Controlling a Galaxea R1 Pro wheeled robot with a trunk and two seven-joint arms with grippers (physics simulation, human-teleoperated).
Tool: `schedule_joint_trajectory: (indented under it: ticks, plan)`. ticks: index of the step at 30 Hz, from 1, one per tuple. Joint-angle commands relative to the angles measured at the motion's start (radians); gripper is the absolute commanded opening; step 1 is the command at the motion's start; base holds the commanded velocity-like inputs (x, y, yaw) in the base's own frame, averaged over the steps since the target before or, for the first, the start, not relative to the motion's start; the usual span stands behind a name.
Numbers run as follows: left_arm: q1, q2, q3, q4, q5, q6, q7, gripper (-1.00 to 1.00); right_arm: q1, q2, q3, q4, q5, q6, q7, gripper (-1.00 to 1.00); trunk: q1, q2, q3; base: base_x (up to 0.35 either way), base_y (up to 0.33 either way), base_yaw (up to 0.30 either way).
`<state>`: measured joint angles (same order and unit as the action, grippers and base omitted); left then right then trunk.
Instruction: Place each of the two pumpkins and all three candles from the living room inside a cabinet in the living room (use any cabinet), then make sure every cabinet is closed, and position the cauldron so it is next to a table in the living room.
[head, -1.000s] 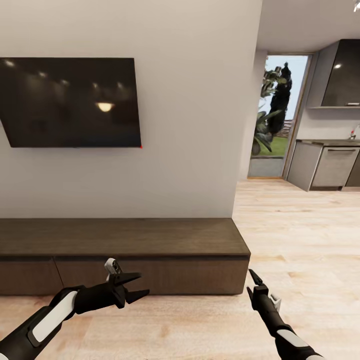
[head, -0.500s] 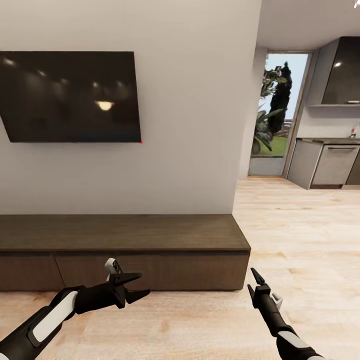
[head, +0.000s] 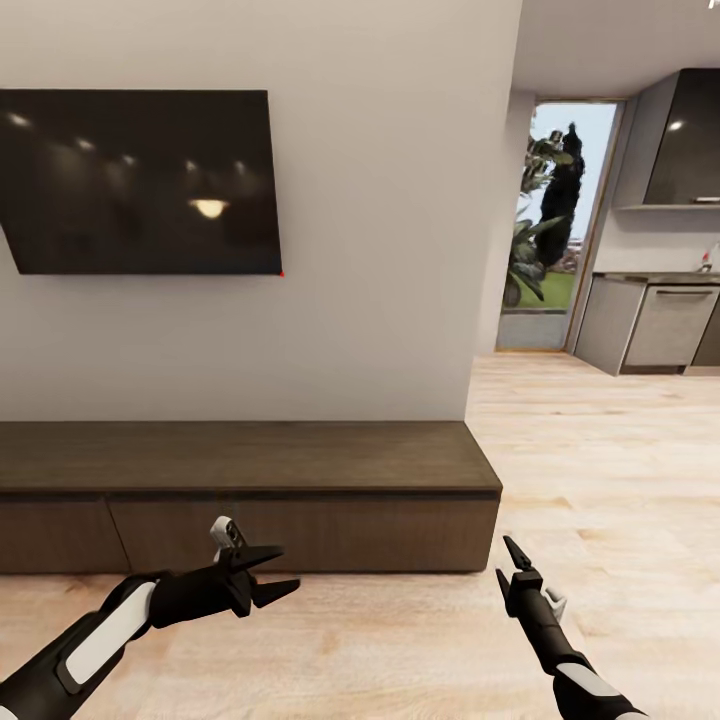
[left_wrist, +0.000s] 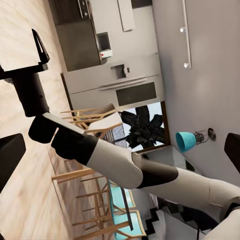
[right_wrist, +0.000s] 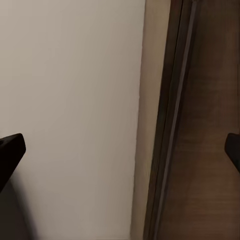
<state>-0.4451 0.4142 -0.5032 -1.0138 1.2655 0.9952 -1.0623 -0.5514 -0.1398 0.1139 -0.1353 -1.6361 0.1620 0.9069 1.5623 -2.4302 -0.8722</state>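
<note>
Zero pumpkins, candles or cauldron on screen right now, so progress is a guess from the room alone.

Cabinet: the long dark brown cabinet (head: 250, 495) sits against the wall from about 8 to 4 o'clock in the head view, under the TV (head: 140, 182). Every drawer front I can see is flush and closed, top is bare.

Left gripper: left gripper (head: 272, 574) at roughly 7 o'clock, fingers spread apart, holding nothing, pointing toward the right arm.

Right gripper: right gripper (head: 512, 565) at about 5 o'clock, aimed up at the cabinet's right end. Its wrist cam shows the two tips at opposite edges of the frame, so spread wide, nothing between them.

Background: kitchen units (head: 655, 330) off at 2 o'clock, not ours.

Done so far: can't tell if anything's already stashed inside, drawers hide it.

Left to do: probably everything, I'd say. Still need to find the items, open a drawer, load it, shut it, then park the cauldron by the table.
</note>
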Motion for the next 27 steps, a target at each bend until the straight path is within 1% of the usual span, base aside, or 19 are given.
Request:
schedule_joint_trajectory:
  ticks: [1,10,24,27]
  plan:
    - [-0.001,0.0,-0.004,0.0,0.005,0.005,-0.002,1.0,-0.001,-0.001,0.007,0.001,-0.011,0.008,0.004,1.0,0.004,-0.008,-0.004,0.0,0.0,0.0]
    - [-0.001,-0.001,-0.004,-0.001,0.005,0.005,-0.002,1.0,-0.001,0.0,0.007,0.0,-0.013,0.008,0.003,1.0,0.038,-0.07,-0.033,0.0,0.0,0.0]
    - [-0.001,-0.003,-0.003,0.0,0.005,0.005,-0.003,1.0,-0.001,0.0,0.007,0.0,-0.013,0.008,0.003,1.0,0.044,-0.073,-0.087,0.0,0.0,0.0]
    - [-0.001,-0.004,-0.002,0.0,0.005,0.004,-0.003,1.0,-0.001,0.0,0.007,0.0,-0.013,0.008,0.003,1.0,0.044,-0.073,-0.087,0.0,0.0,0.0]
